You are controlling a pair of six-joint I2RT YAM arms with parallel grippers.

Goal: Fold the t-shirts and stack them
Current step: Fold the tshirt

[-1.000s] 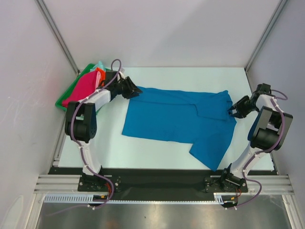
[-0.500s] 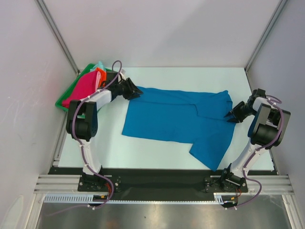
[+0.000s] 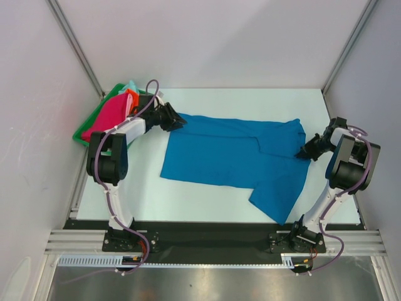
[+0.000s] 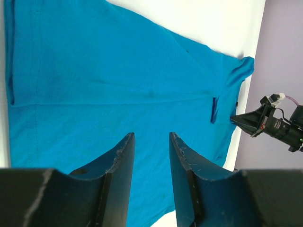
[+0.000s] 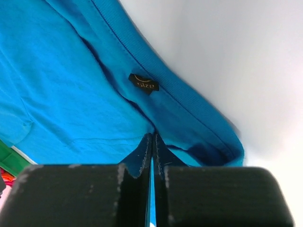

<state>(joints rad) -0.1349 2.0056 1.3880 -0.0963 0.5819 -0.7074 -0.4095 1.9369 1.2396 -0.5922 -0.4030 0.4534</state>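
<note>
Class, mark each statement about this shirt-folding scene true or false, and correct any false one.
1. The blue t-shirt lies spread on the table. True.
2. The right gripper has its jaws wide open. False: they are shut on the blue t-shirt's edge, near the collar label.
3. The left gripper has its jaws apart over blue cloth. True.
4. The green tray sits at the table's right side. False: it is at the far left.
5. A magenta t-shirt lies in the green tray. True.
</note>
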